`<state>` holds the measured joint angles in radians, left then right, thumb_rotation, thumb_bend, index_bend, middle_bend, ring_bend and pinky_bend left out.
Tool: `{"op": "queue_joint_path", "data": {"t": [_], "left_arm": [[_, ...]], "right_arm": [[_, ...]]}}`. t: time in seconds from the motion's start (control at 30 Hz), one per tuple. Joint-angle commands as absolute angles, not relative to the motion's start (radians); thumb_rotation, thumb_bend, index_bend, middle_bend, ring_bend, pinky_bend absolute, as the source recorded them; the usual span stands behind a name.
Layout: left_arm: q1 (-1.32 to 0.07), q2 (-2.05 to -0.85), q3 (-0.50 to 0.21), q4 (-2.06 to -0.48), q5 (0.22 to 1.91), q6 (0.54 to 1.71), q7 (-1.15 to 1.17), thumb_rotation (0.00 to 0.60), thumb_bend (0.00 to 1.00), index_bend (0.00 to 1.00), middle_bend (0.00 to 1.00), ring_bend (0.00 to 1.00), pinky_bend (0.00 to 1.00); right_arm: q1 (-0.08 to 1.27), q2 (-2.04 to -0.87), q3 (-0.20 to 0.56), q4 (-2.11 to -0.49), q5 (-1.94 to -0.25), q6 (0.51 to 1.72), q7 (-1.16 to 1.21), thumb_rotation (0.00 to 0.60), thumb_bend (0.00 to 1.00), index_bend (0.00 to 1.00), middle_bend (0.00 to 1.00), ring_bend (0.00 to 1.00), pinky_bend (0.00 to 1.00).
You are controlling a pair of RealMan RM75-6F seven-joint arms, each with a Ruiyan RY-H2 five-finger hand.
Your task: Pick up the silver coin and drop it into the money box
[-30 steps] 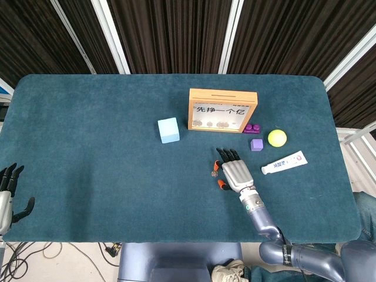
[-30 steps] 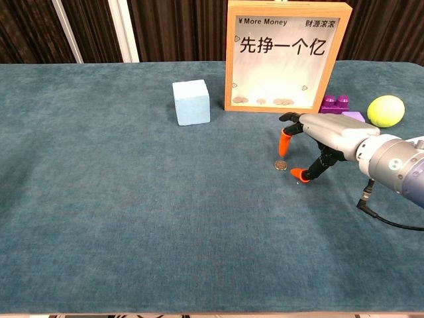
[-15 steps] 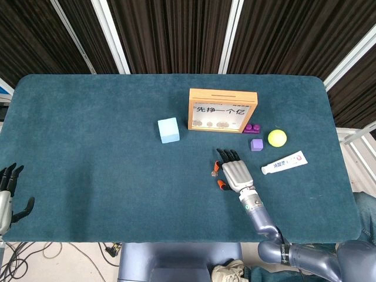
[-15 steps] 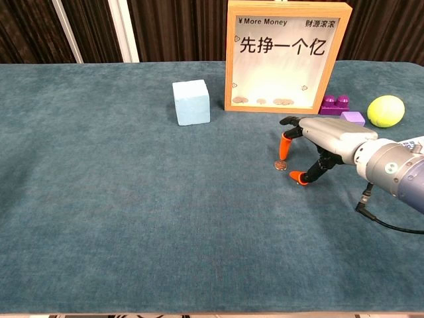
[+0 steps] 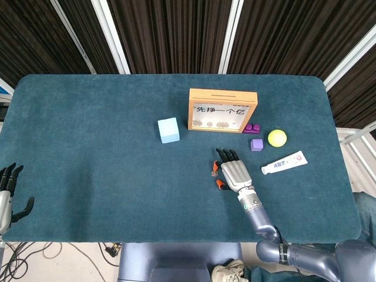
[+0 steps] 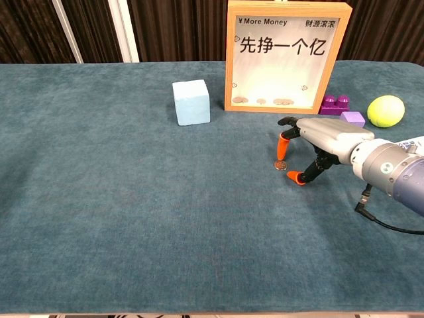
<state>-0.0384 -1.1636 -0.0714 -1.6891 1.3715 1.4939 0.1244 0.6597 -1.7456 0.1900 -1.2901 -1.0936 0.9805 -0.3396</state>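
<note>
On the teal table, as seen from the head view, the right hand is lowered palm-down in front of the wooden money box, with the silver coin lying just beside its orange-tipped fingers. A light blue cube sits left of the box; a purple brick, a purple cube, a yellow-green ball and a toothpaste tube are grouped to its right. The left hand is seen at the table's near-left edge, fingers spread and holding nothing.

From the chest view, the right hand is arched over the coin, which rests flat on the cloth. One orange fingertip is set at the coin's far edge, and the thumb tip is set just beside it on the near side; the coin is bracketed but not lifted. The money box stands upright behind, with coins visible at its bottom.
</note>
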Motion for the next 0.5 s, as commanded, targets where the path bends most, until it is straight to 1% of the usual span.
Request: {"op": "queue_joint_path", "data": {"t": [0.03,0.5], "left_arm": [[-0.038,-1.164,-0.071,-1.689,1.373,1.495,0.125,0.6,0.36,0.09,0.0,0.0,0.0],[-0.038,-1.164,-0.072,-1.689,1.371,1.497,0.126,0.6,0.36,0.09,0.0,0.0,0.0]], "right_arm": [[0.659,-1.748,0.189,-1.287,-1.091,0.98,-0.34,0.6,0.42,0.44,0.02,0.0,0.0],[0.658,-1.754,0.188,-1.284,-1.085,0.977,-0.342,0.6,0.42,0.44,0.02,0.0,0.0]]}}
